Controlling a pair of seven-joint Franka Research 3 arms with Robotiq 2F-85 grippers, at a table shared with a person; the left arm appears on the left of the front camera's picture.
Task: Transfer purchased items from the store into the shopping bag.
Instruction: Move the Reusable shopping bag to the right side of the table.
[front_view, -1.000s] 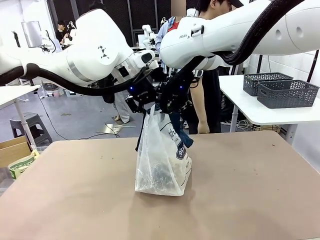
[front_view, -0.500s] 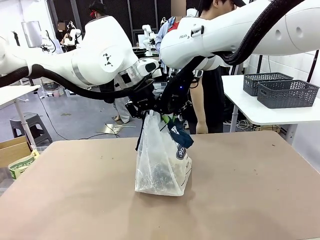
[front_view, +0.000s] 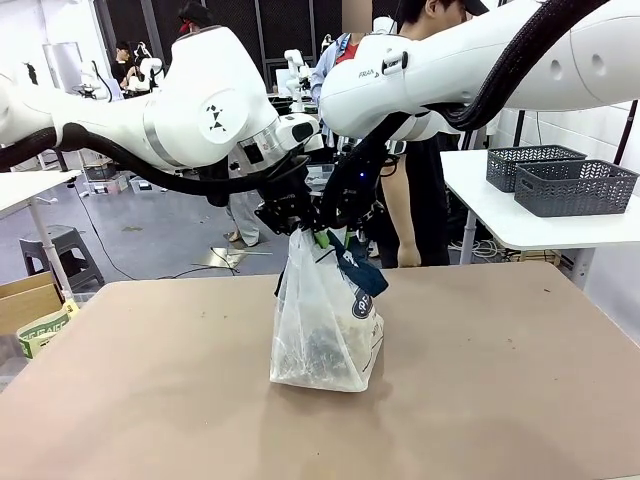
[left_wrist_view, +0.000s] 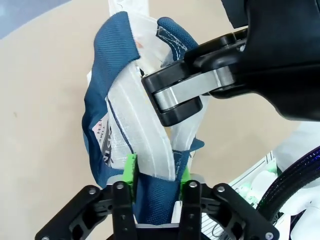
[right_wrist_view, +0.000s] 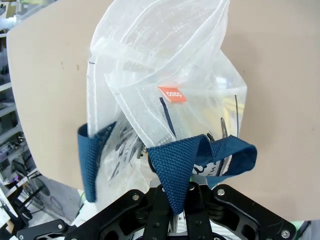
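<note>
At the middle of the beige table (front_view: 150, 390), the tall translucent whitish plastic shopping bag (front_view: 322, 325) stands upright, long axis vertical, mouth up. The left gripper (left_wrist_view: 156, 172) is closing on its rim; the right gripper (right_wrist_view: 174, 192) is clamped on a navy blue strap handle (right_wrist_view: 176, 162). The small orange tag (right_wrist_view: 171, 93) bears unreadable white lettering.

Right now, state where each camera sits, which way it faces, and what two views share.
Front view: robot's side, facing across the table toward a person; both arms meet above the shopping bag.
Left wrist view: left arm, looking down the left gripper, closing on the bag's rim; right gripper beyond.
Right wrist view: right arm, looking down the right gripper, shut on a strap.
Shared: both wrist views show bag and table.
</note>
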